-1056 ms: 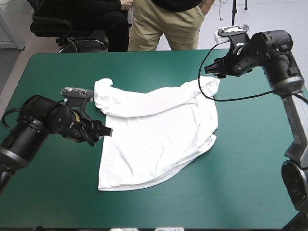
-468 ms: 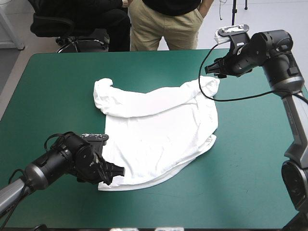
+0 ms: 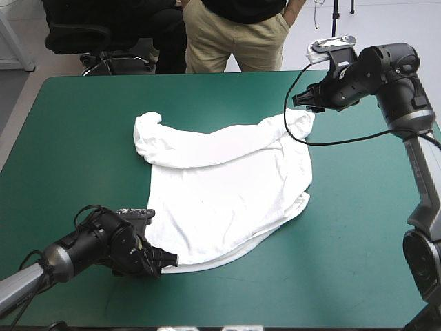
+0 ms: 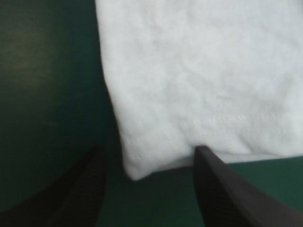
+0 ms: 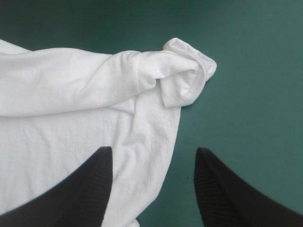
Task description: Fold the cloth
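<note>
The white T-shirt (image 3: pixel 220 193) lies mostly flat on the teal-green cover, its upper part folded over into a thick band with bunched sleeves at both ends. My left gripper (image 3: pixel 167 263) is low at the shirt's near-left hem corner (image 4: pixel 135 170), open, with the corner between its black fingers (image 4: pixel 222 189). My right gripper (image 3: pixel 298 101) hovers open above the far-right sleeve (image 5: pixel 189 78), which lies bunched ahead of its fingers (image 5: pixel 90 189).
A person stands just beyond the table's far edge (image 3: pixel 179 74). Bare teal-green cover (image 3: pixel 76 131) surrounds the shirt on all sides. The right arm's black cable crosses the shirt's far-right sleeve.
My left arm has swung from the shirt's left side, by the sleeve, toward the table's near edge and settled at the hem corner. The right arm and shirt stay still.
</note>
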Available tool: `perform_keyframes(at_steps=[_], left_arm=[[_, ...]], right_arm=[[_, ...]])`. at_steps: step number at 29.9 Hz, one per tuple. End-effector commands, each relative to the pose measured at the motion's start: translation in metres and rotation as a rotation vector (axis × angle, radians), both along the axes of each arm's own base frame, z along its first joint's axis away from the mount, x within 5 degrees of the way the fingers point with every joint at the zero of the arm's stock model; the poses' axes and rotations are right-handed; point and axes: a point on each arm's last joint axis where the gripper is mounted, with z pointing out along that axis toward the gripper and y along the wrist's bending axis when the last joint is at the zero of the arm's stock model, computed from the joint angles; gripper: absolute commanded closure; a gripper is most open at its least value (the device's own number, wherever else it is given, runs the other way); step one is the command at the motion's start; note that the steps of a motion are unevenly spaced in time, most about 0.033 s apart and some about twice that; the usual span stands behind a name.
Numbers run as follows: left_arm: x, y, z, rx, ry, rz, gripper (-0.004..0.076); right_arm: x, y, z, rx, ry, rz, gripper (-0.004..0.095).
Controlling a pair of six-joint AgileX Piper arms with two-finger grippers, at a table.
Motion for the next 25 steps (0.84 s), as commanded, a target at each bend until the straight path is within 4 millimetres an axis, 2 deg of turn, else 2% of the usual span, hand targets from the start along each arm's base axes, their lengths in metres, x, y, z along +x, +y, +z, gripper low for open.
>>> perform_keyframes(at_steps=[1,4,7,9,12,14,17,21,23,25], left_arm=[[0.007,-0.005,-0.001,-0.018,-0.03,0.008,0.0336],[0.011,-0.008,-0.011,0.004,-0.001,0.009,0.0362],[0.015,-0.011,-0.02,0.025,0.027,0.009,0.0427],[0.016,-0.011,-0.022,0.029,0.029,0.007,0.0524],[0.016,-0.012,-0.022,0.023,0.019,0.008,0.074],[0.017,-0.012,-0.022,0.023,0.017,0.007,0.0735],[0.016,-0.011,-0.022,0.026,0.019,0.005,0.0736],[0.016,-0.011,-0.022,0.03,0.018,0.001,0.0736],[0.016,-0.011,-0.022,0.032,0.021,0.001,0.0736],[0.017,-0.011,-0.022,0.028,0.016,0.001,0.0736]], right_arm=[[-0.013,-0.005,0.027,0.036,-0.102,-0.002,0.0422],[-0.014,-0.005,0.026,0.032,-0.088,-0.001,0.0422],[-0.015,-0.005,0.025,0.028,-0.074,0.0,0.0424],[-0.016,-0.005,0.025,0.024,-0.063,0.002,0.0435],[-0.015,-0.005,0.016,0.015,-0.032,0.008,0.0449],[-0.017,-0.005,0.002,0.005,0.018,0.013,0.0449],[-0.023,-0.004,-0.029,-0.015,0.128,0.043,0.0437],[-0.035,-0.004,-0.073,-0.033,0.286,0.066,0.0367],[-0.039,-0.005,-0.09,-0.044,0.345,0.067,0.0359],[-0.041,-0.003,-0.099,-0.031,0.371,0.07,0.036]])
